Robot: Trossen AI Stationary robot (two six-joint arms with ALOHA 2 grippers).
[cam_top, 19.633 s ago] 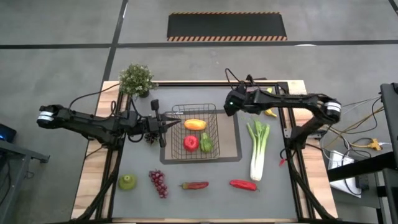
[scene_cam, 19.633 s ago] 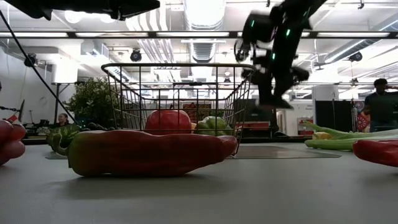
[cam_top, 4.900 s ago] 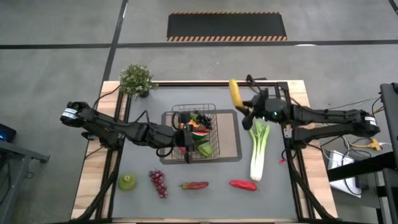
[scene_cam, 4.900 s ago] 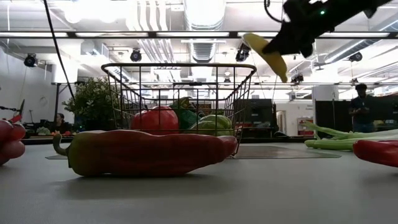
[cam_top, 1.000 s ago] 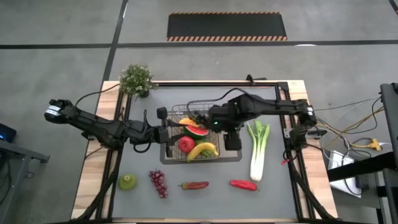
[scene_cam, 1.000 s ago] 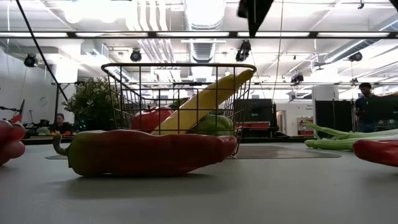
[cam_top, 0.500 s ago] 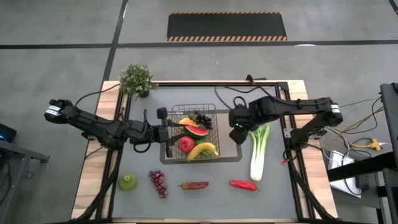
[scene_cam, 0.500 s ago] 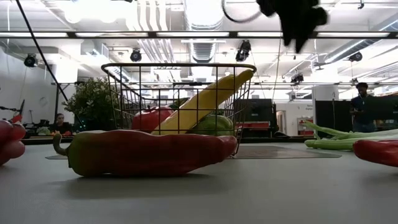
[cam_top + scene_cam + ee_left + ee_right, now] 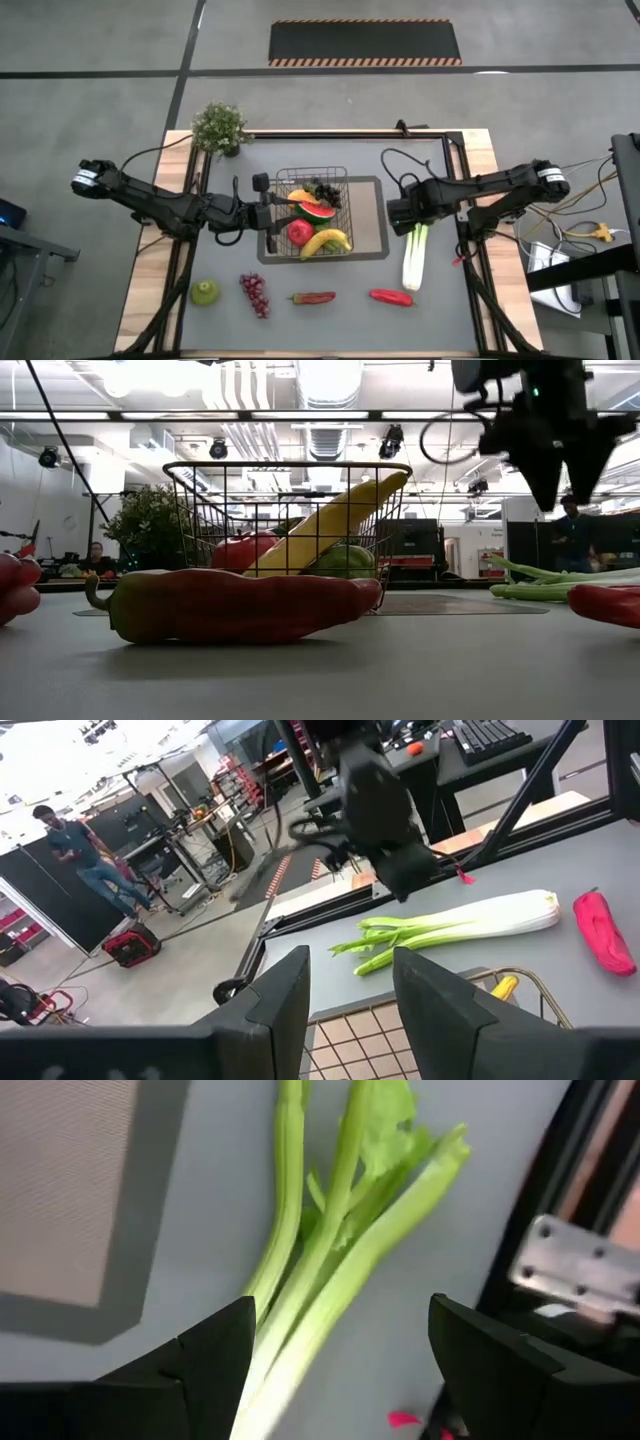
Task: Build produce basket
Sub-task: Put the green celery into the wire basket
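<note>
Basket (image 9: 312,178), beside half-open empty left gripper (image 9: 268,205): banana (image 9: 327,241), apple (image 9: 299,232), watermelon (image 9: 317,211), grapes (image 9: 324,190); leek (image 9: 414,255) beneath wide-open empty right gripper (image 9: 396,214); grey table (image 9: 440,310).

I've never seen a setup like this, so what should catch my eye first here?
Probably the dark wire-mesh basket at the table's middle, piled with a yellow banana, a red apple and a watermelon slice. To its right, the right end effector hangs open over the long green leek.
</note>
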